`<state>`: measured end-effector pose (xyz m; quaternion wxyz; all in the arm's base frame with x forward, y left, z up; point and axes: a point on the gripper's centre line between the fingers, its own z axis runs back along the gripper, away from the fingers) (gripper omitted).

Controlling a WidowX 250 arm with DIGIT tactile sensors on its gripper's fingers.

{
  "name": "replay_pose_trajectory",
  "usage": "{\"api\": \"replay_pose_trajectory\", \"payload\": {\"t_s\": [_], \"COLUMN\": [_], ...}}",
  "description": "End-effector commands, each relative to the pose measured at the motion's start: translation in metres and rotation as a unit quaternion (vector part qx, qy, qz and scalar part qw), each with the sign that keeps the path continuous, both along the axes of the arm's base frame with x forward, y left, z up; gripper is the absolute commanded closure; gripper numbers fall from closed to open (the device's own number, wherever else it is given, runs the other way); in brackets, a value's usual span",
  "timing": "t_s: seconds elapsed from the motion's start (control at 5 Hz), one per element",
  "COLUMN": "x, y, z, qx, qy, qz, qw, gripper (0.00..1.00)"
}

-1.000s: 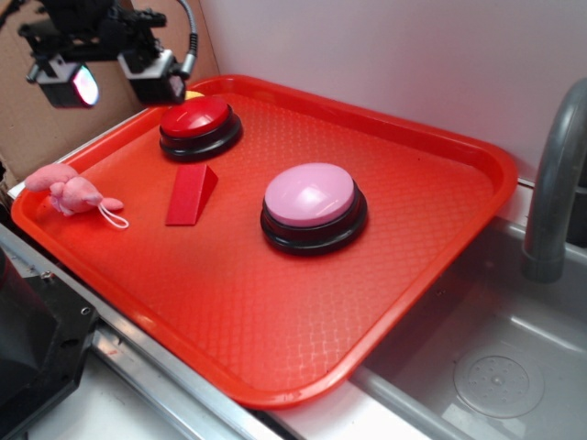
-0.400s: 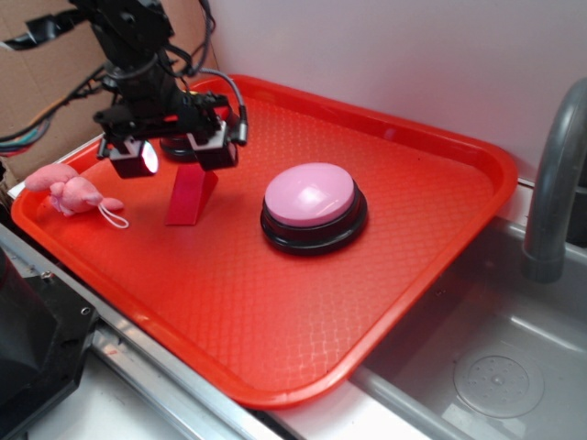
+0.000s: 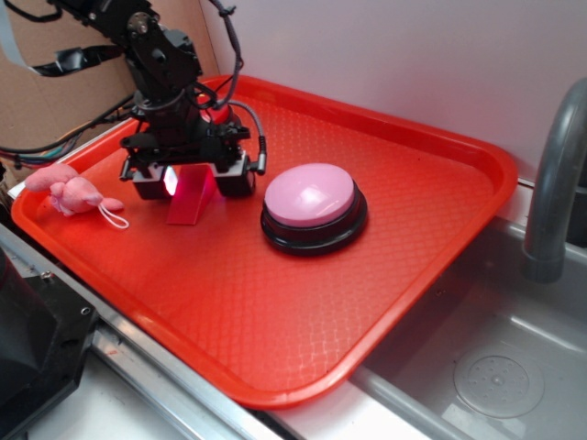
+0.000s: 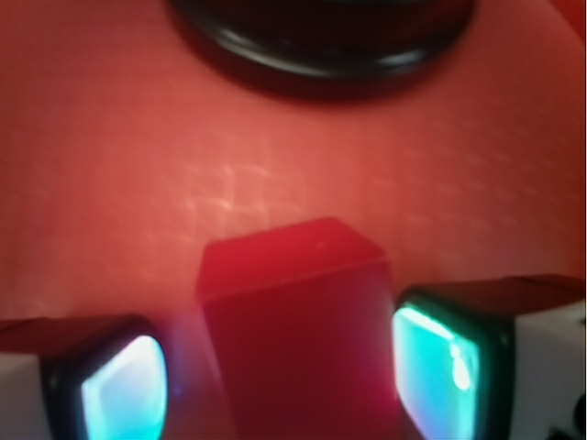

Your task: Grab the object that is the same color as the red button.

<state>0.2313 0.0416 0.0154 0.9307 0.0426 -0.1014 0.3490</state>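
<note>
Gripper straddling the red wedge, not squeezing it

The gripper [image 3: 190, 176] is down low on the red tray [image 3: 303, 302] with its jaws spread wide, one pad on each side of the little red wedge block [image 3: 191, 196]. From the wrist cam the wedge [image 4: 298, 339] sits right between the two fingertips [image 4: 438, 365], with a sliver of gap on both sides, so nothing is gripped. The red button's black base [image 4: 321, 46] is just past the wedge. Pink button [image 3: 312, 206] sits to one side, pink plush [image 3: 71, 191] on the tray's edge.

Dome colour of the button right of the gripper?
Pale pink dome on a black base, clearest in the exterior view.
</note>
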Motion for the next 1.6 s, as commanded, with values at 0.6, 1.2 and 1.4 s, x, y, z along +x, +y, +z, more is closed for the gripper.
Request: {"api": "replay_pose_trajectory", "payload": {"t_s": [0.6,1.2,1.4], "x": [-0.02,-0.06,-0.061], "y": [-0.007,-0.052,-0.056], "z": [0.085,0.163,0.159], "qx": [-0.002,-0.047,-0.055], "qy": [-0.046,0.034,0.053], "qz": [-0.049,-0.217,-0.224], "qw": [0.998,0.974,0.972], "gripper": [1.0,1.0,1.0]}}
